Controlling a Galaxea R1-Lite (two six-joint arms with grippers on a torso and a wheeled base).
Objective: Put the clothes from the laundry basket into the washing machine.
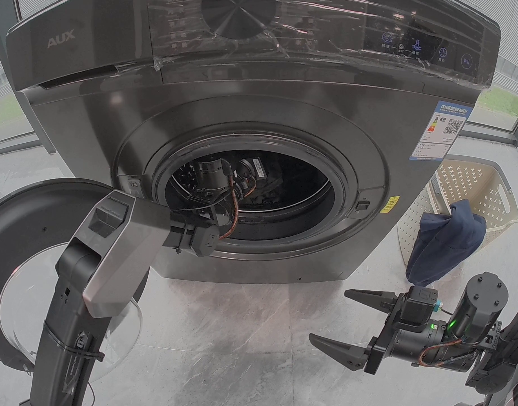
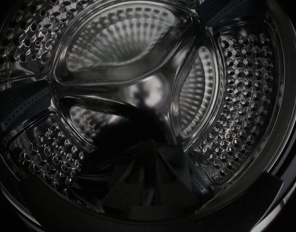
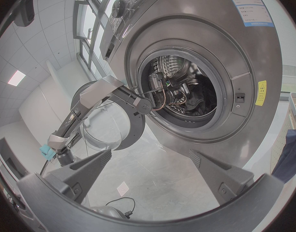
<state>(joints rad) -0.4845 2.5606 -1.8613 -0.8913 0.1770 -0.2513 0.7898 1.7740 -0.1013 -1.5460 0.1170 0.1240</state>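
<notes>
The left arm (image 1: pixel 118 243) reaches through the round opening of the washing machine (image 1: pixel 304 102), and its wrist is inside the drum (image 2: pixel 244 91). The left tool is narrow. Some dark clothes (image 2: pixel 148 174) lie at the bottom of the drum, near the front lip. The right tool (image 1: pixel 329 315) hangs above the floor (image 1: pixel 231 334) in front of the machine, wide and holding nothing. One navy garment (image 1: pixel 445 241) is draped over the rim of the laundry basket (image 1: pixel 496 187), which stands at the right side of the machine; part of the cloth hangs outside the basket.

I see several risks. If cloth is caught on the left tool when the arm comes out, it can be pulled back over the lip and fall to the floor. The orange cable (image 1: pixel 233 210) at the left wrist is close to the edge of the opening and may hook there. The open door (image 1: pixel 22 226) stands just beside the left arm, so a wide retreat could strike it. The navy garment is loose and hangs down, so a pinch on one fold only may let it slip, or it may drag on the floor on the way. If the right tool brings it to the opening while the left arm is inside, the two arms may collide.
</notes>
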